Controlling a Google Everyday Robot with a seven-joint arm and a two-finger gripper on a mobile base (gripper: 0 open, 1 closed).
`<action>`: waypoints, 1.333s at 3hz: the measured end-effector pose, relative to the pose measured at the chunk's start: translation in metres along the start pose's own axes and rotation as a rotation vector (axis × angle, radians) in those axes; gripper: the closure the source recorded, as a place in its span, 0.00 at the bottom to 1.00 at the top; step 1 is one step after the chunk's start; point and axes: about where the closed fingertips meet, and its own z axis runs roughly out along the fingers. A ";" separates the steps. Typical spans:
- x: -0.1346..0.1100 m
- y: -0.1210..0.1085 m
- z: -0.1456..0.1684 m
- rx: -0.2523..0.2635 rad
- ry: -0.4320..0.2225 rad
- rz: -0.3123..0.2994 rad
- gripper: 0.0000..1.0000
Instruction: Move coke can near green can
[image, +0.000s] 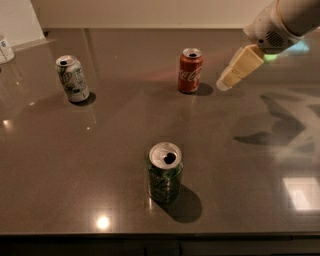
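Observation:
The coke can (190, 70), red with white script and a silver top, stands upright at the back middle of the dark table (75, 150). The green can (165, 172), dark green with an open silver top, stands upright near the front middle, well apart from the coke can. My gripper (239, 69) is in the air at the upper right, just right of the coke can and not touching it. It holds nothing.
A paler white-silver can with green markings (73, 78) stands upright at the back left. A small white container (5, 49) sits at the far left edge. The table's front edge runs along the bottom of the view.

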 end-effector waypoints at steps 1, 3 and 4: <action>-0.019 -0.022 0.038 -0.011 -0.054 0.032 0.00; -0.037 -0.044 0.102 -0.067 -0.095 0.106 0.00; -0.041 -0.049 0.121 -0.087 -0.101 0.131 0.00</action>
